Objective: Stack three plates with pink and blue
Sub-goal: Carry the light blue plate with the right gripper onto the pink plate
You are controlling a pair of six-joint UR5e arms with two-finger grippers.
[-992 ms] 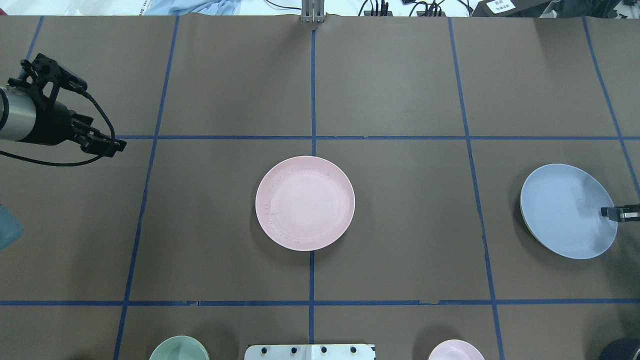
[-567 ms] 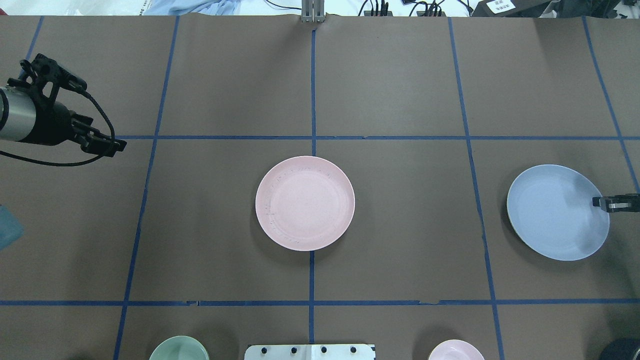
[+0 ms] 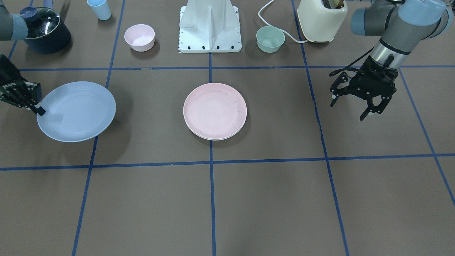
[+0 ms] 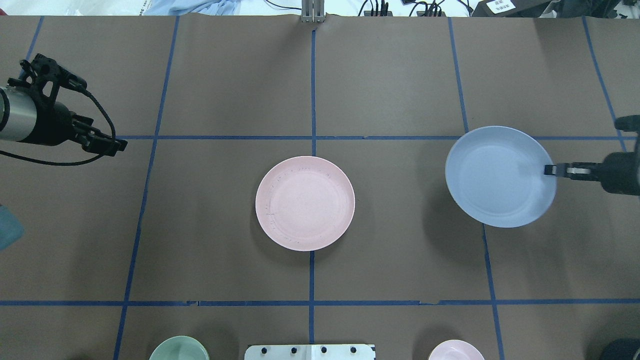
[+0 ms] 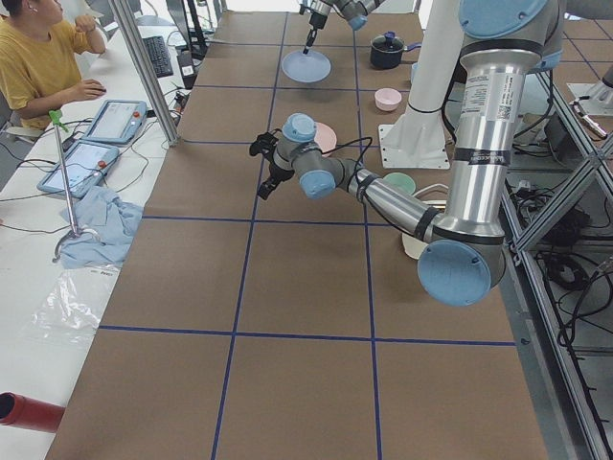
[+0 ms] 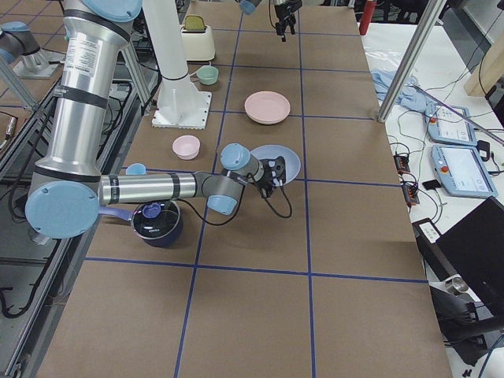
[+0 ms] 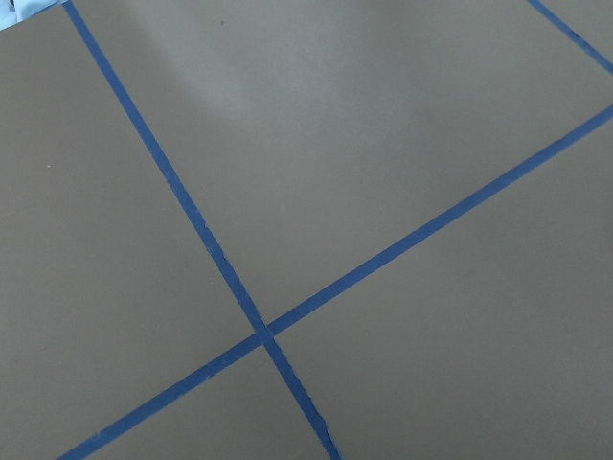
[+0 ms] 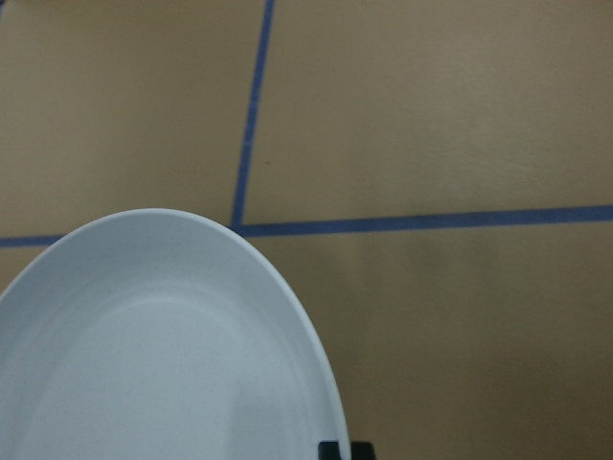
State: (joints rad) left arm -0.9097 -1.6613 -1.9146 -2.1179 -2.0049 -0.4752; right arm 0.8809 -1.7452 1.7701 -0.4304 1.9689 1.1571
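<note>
The pale pink plate (image 4: 305, 202) lies at the table's centre, also in the front view (image 3: 214, 110), where a second pale rim shows under its near edge. My right gripper (image 4: 550, 170) is shut on the rim of the light blue plate (image 4: 500, 176) and holds it above the table, right of the pink plate; a shadow lies below it. The front view shows this gripper (image 3: 38, 109) and blue plate (image 3: 76, 111) at the left. The right wrist view shows the blue plate (image 8: 163, 355) close up. My left gripper (image 3: 347, 110) is open and empty, far to the other side (image 4: 119, 146).
Along the robot's edge stand a small pink bowl (image 3: 139, 36), a green bowl (image 3: 270, 38), a light blue cup (image 3: 99, 9), a dark lidded pot (image 3: 44, 29), a cream toaster (image 3: 321, 19) and the robot's base (image 3: 210, 26). The left wrist view shows only brown table and blue tape.
My right gripper has carried the blue plate up off the table and leftward toward the pink plate. The left arm and the pink plate have not moved.
</note>
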